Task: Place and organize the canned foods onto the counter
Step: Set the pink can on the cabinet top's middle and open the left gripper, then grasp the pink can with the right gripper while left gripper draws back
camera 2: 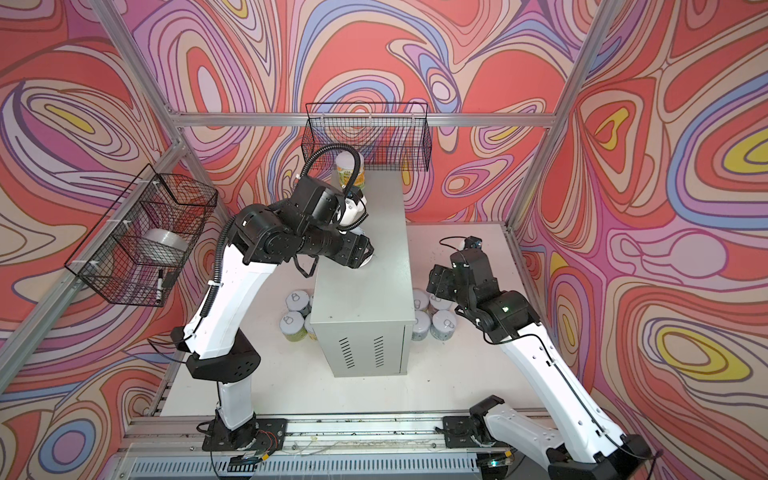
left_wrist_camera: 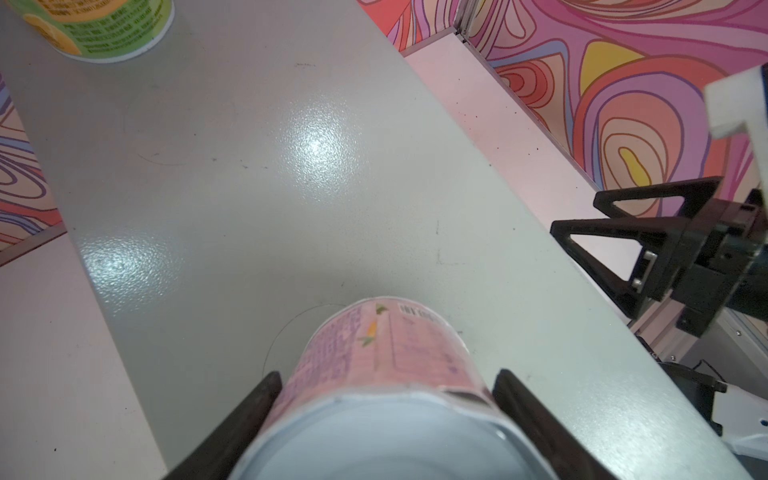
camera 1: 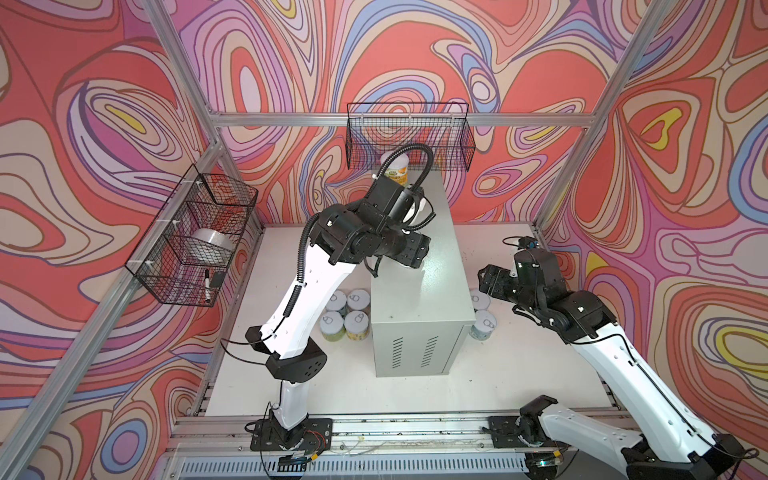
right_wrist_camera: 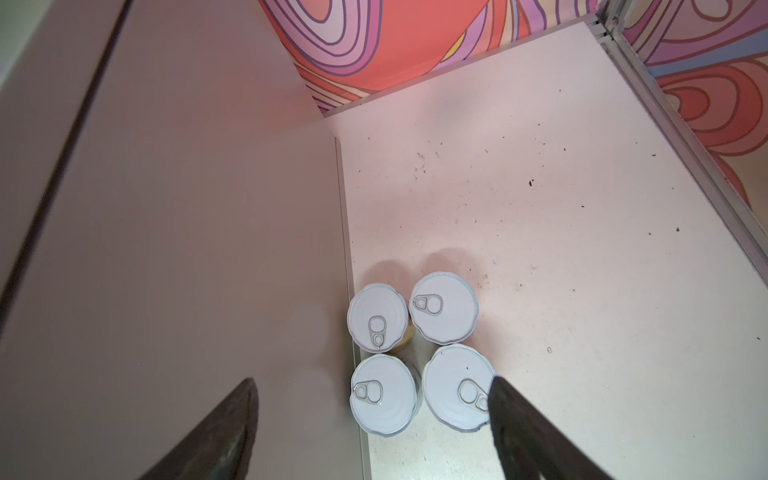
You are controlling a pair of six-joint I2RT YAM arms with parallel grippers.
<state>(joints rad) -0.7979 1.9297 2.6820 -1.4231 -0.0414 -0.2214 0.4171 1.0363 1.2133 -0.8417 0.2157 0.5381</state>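
The tall grey table (camera 1: 440, 249) is where the cans belong, and I judge the row is filling from the back, where a green-yellow can (camera 1: 395, 171) stands. My left gripper (left_wrist_camera: 386, 374) has its fingers flanking the upright pink can (left_wrist_camera: 395, 345) on that top; whether they are clamped or let go I cannot tell. My right gripper (right_wrist_camera: 372, 380) hangs wide open and empty over four cans (right_wrist_camera: 442, 307) beside the table, I judge ready for the next pick.
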